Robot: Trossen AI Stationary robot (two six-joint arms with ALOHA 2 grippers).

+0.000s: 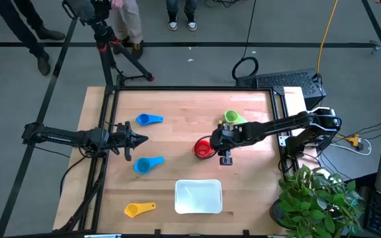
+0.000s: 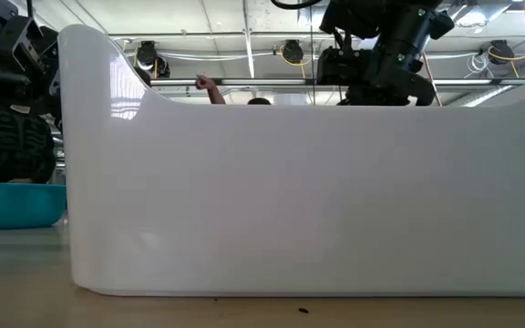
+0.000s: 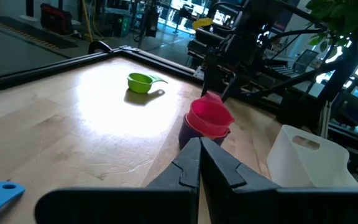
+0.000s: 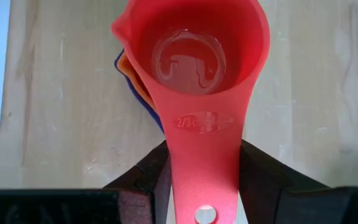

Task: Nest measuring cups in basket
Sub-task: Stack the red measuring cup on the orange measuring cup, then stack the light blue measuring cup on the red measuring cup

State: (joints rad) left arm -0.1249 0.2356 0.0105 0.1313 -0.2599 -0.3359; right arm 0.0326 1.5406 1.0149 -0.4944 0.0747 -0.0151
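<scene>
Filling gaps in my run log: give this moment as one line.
right gripper: gripping red cup handle, over orange/dark blue stack | left gripper: shut, waiting left | basket: no cups visible

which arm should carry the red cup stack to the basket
Right, likely. Its hand grips the red cup by the handle, over the orange and dark blue cups. The left hand is shut, off by the light blue cups.

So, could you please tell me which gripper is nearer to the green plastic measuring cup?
The right. The right gripper sits close beside the green plastic measuring cup, gripping the red cup. The left gripper waits across the table, shut.
</scene>
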